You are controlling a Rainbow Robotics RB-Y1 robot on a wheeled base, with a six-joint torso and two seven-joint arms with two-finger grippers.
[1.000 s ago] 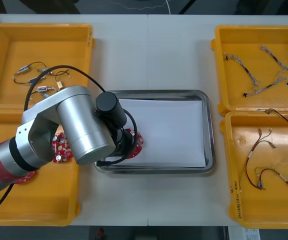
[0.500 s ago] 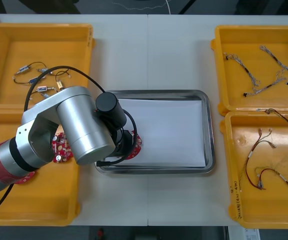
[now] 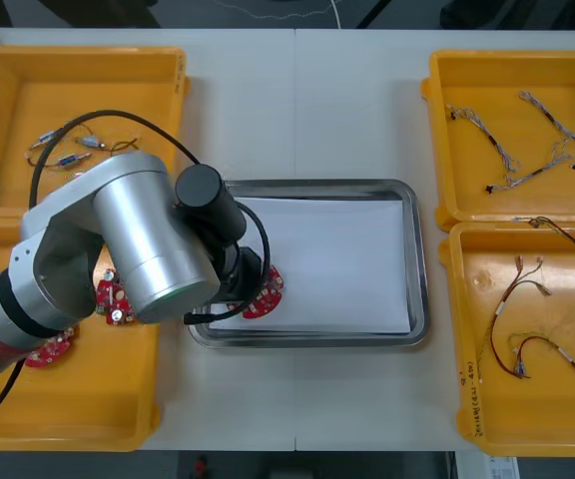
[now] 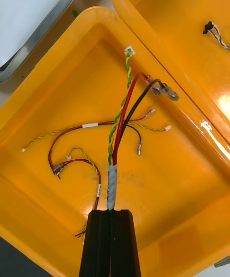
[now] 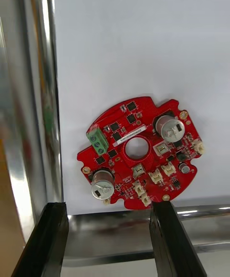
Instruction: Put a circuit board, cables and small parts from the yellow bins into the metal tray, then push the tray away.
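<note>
In the front view, the left arm [image 3: 148,239] stretched over the near left yellow bin [image 3: 68,409] and hid part of the left side of the metal tray [image 3: 419,261]; a round red circuit board [image 3: 266,297] showed from under the wrist, lying on the tray's white inside by the near left corner; other red boards [image 3: 114,300] lay in the bin under the arm; small metal parts [image 3: 68,150] sat in the far left bin [image 3: 8,100]; the right-hand bins held twisted cables [image 3: 507,150] and red and yellow cables [image 3: 527,344].

In the right wrist view, the right gripper [image 4: 111,212] was clenched on a cable bundle, fingers pressed together above the near right bin [image 4: 43,128]; the other red and yellow cables [image 4: 120,128] lay loose in it; the tray's corner [image 4: 43,33] lay beside the bin.

In the left wrist view, the left gripper [image 5: 109,210] was released, fingers wide apart; the board [image 5: 139,162] lay flat on the white lining just beyond the fingertips, with a centre hole, a green block and two silver cylinders; the tray's shiny rim [image 5: 38,90] ran alongside.
</note>
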